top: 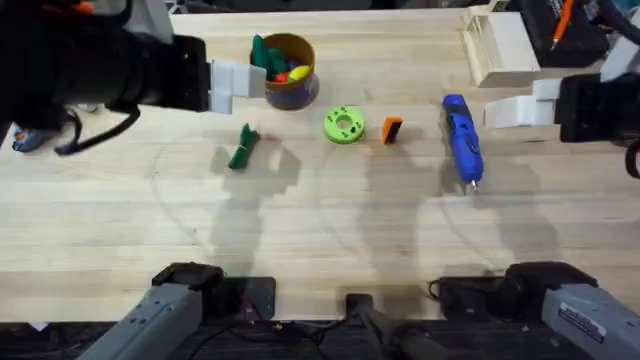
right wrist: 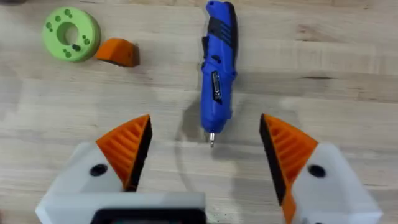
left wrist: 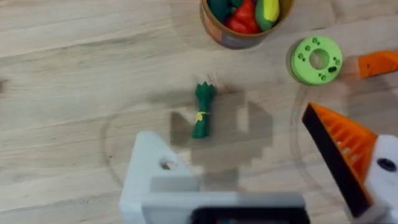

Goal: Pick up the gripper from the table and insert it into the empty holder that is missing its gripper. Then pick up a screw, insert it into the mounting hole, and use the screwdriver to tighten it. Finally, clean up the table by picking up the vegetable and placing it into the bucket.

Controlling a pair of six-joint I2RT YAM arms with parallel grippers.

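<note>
Right tool (right wrist: 202,146) spread wide above screwdriver (right wrist: 217,68)

One loose vegetable (top: 242,148), one loose gripper (top: 391,130), one screwdriver (top: 462,139), one bucket (top: 288,71).

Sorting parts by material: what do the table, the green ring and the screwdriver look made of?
Table: pale wood, matte, visible grain and plank seams. Green ring: likely plastic, uniform lime colour, dull finish, moulded holes. Screwdriver: glossy blue plastic body with black grip sections, and a metal-looking tip.

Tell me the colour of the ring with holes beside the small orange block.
The ring is lime green, clearest in the right wrist view.
</note>
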